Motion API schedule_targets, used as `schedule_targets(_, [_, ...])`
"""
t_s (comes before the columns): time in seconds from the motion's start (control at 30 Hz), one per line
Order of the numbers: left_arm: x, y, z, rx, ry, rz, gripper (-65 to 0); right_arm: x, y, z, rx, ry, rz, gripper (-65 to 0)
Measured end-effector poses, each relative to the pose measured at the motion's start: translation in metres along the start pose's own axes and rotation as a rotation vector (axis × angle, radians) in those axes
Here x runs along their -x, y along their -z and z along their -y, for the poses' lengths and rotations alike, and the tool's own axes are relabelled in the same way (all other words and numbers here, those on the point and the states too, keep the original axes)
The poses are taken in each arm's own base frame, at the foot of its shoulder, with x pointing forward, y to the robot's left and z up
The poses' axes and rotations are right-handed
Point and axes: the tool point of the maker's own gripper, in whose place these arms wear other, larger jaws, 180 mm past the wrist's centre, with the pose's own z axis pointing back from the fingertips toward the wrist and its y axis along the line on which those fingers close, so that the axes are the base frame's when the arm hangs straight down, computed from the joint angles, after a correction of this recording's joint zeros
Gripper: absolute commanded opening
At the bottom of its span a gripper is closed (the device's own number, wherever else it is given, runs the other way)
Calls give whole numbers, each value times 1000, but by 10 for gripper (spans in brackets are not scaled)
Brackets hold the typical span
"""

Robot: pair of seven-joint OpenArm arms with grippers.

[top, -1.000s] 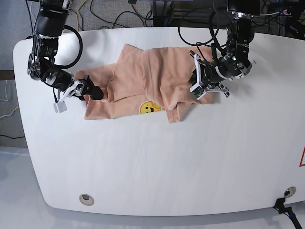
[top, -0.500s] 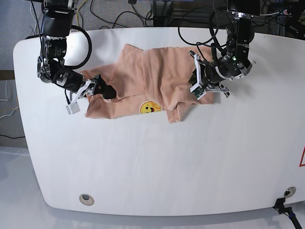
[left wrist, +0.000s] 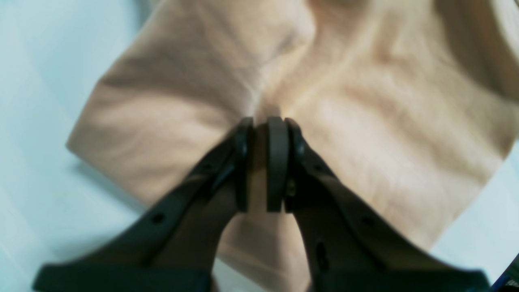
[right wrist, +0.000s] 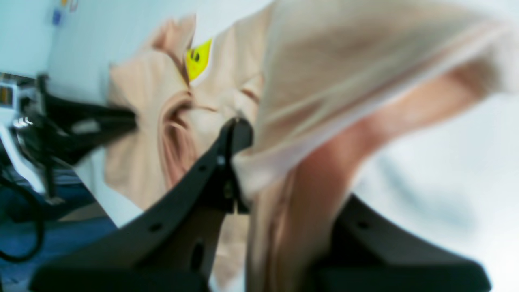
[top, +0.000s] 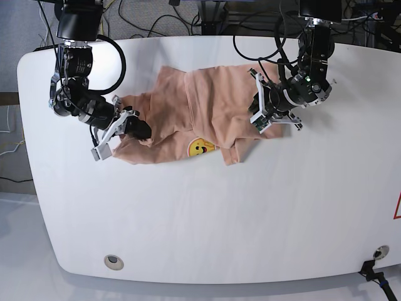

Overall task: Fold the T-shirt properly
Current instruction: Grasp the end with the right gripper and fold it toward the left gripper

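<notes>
Looking at my feeds, I'd say I'm mid-way through dragging one side over, nowhere near a finished fold. The T-shirt [top: 200, 116] lies bunched up on the far half of the counter [top: 200, 219], roughly centred, with the yellow smiley print [top: 201, 148] showing on its near edge. My right gripper [top: 131, 127] is pinching a fold of the fabric at one end of the shirt; on its wrist cam the cloth [right wrist: 324, 121] drapes lifted over the fingers, covering one of them. My left gripper [left wrist: 261, 134] sits on the other end, fingers pressed nearly together with a ridge of fabric running up into the narrow slot between them, so I judge it's nipping the cloth there, though the view is soft. Next move, as I see it: carry the lifted end across while the other end stays anchored, and keep the cloth taut, since there are already plenty of creases around the middle that could get trapped under a fold. The counter is plain glossy white, with a small round fitting [top: 113, 261] near the front edge. Behind it there's a tangle of black cables [top: 144, 19] on a grey floor.
</notes>
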Motion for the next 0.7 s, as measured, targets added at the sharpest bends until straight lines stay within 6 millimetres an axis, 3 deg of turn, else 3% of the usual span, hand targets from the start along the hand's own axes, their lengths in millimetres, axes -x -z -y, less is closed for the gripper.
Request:
schedule_targets(0.23, [0, 0, 0, 0, -1, 1, -604, -14, 6, -52, -52, -25, 6, -596])
schedule_targets(0.43, [-12, 0, -9, -18, 14, 18, -604, 22, 38, -94, -154, 4, -79, -596])
schedule_targets(0.53, [-13, -1, -12, -24, 16, 16, -604, 28, 51, -123, -239, 35, -76, -596])
schedule_targets(0.7, [-26, -2, -21, -41, 26, 44, -604, 33, 60, -140, -272, 40, -85, -596])
